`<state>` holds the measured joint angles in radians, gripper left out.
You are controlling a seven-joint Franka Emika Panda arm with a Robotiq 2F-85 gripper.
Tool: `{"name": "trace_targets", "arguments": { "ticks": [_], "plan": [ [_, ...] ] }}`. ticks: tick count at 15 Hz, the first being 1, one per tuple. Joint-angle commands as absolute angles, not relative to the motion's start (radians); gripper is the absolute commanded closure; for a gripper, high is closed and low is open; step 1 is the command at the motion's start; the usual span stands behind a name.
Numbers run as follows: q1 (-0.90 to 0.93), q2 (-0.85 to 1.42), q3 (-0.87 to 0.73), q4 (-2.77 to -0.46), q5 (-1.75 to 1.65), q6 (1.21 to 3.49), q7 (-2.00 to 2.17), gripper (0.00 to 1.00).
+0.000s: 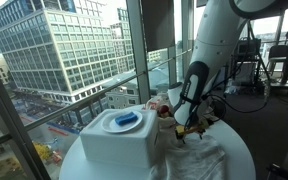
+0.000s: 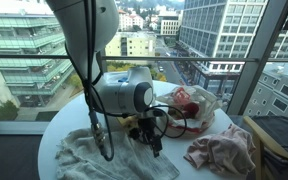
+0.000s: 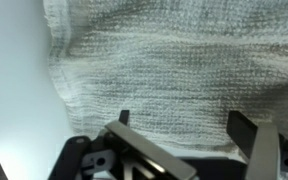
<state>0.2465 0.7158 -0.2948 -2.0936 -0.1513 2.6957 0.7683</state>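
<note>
My gripper (image 3: 184,125) is open, its two dark fingers spread just above a white knitted towel (image 3: 174,55) that fills most of the wrist view. Nothing is between the fingers. In both exterior views the gripper (image 1: 189,126) (image 2: 150,137) points down over the round white table (image 2: 59,125), at the edge of the crumpled towel (image 1: 202,156) (image 2: 92,157). The bare table surface (image 3: 14,90) shows to the left of the towel in the wrist view.
A white box (image 1: 114,145) with a blue object (image 1: 126,120) on top stands beside the arm. A red and white bundle (image 2: 189,104) and a pink cloth (image 2: 220,150) lie on the table. Window glass and a railing (image 2: 234,70) close off the table's far side.
</note>
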Motion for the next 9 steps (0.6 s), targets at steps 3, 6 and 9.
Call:
{"name": "trace_targets", "arguments": {
  "ticks": [3, 6, 9],
  "plan": [
    [0.266, 0.808, -0.347, -2.014, -0.135, 2.684, 0.863, 0.0],
    [0.276, 0.821, -0.381, -2.012, -0.144, 2.663, 0.914, 0.0],
    [0.273, 0.816, -0.394, -2.02, -0.148, 2.631, 0.944, 0.0]
  ]
}}
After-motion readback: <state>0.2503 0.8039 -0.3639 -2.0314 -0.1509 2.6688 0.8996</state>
